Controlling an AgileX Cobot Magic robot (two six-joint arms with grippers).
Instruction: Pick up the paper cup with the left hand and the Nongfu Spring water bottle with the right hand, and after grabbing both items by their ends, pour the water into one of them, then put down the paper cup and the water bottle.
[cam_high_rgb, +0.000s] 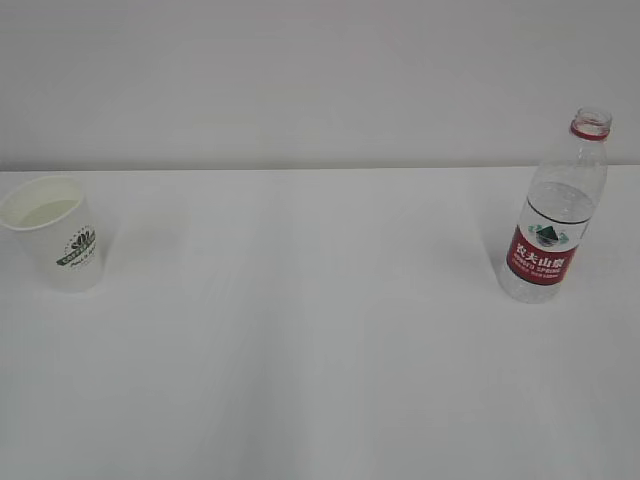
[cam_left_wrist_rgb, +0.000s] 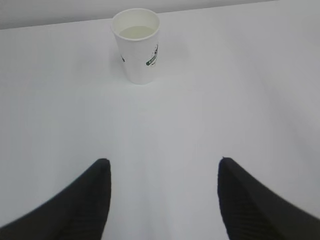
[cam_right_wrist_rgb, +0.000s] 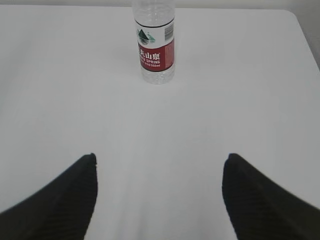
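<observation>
Just one paper cup (cam_high_rgb: 55, 233) and one Nongfu Spring water bottle (cam_high_rgb: 556, 210), both upright on the white tabletop (cam_high_rgb: 320, 350), long axes vertical, mouths up. Cup far left: white, tapered, dark green logo, pale water (cam_left_wrist_rgb: 135, 31) inside. Bottle far right: clear, red label, red neck ring, uncapped. Left tool (cam_left_wrist_rgb: 165, 172) and right tool (cam_right_wrist_rgb: 160, 167) spread wide, gripping nothing, well short of each.

A: What shows of the left tool (cam_left_wrist_rgb: 162, 200)?
B: Two black fingers (cam_left_wrist_rgb: 75, 210), broad, tapering to rounded tips, fine ribbing across them.
A: And the right tool (cam_right_wrist_rgb: 160, 200)?
B: Same black ribbed fingers (cam_right_wrist_rgb: 260, 205), matte.
</observation>
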